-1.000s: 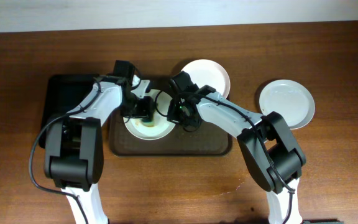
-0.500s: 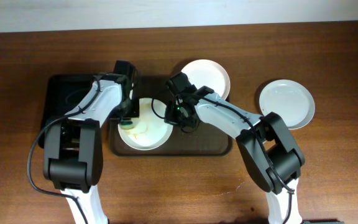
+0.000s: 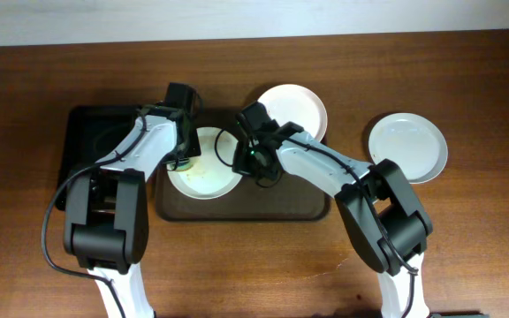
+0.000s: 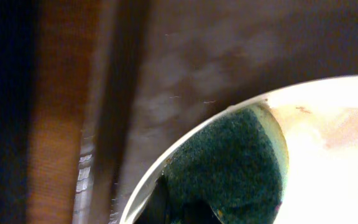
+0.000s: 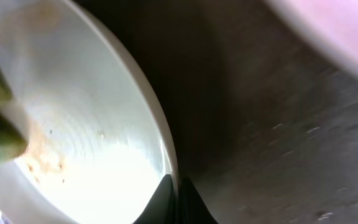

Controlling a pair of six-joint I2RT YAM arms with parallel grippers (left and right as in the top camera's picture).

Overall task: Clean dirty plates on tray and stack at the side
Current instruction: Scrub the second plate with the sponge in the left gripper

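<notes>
A white plate (image 3: 208, 174) with yellow-brown smears lies on the left half of the dark brown tray (image 3: 263, 208). My left gripper (image 3: 184, 159) is shut on a dark green sponge (image 4: 229, 165) pressed on the plate's left rim (image 4: 166, 163). My right gripper (image 3: 253, 164) is shut on the plate's right rim (image 5: 166, 158), one finger each side. Smears (image 5: 42, 157) show on the plate's face. A second plate (image 3: 297, 108) rests at the tray's back right corner. A third plate (image 3: 406, 147) lies on the table at the right.
A smaller black tray (image 3: 87, 141) sits to the left of the brown tray, under my left arm. The wooden table (image 3: 467, 247) runs to a pale wall at the back.
My left gripper swept the sponge from the plate's middle to its left edge, then a little toward the back. The plate shifted slightly. My right gripper kept its hold on the rim.
</notes>
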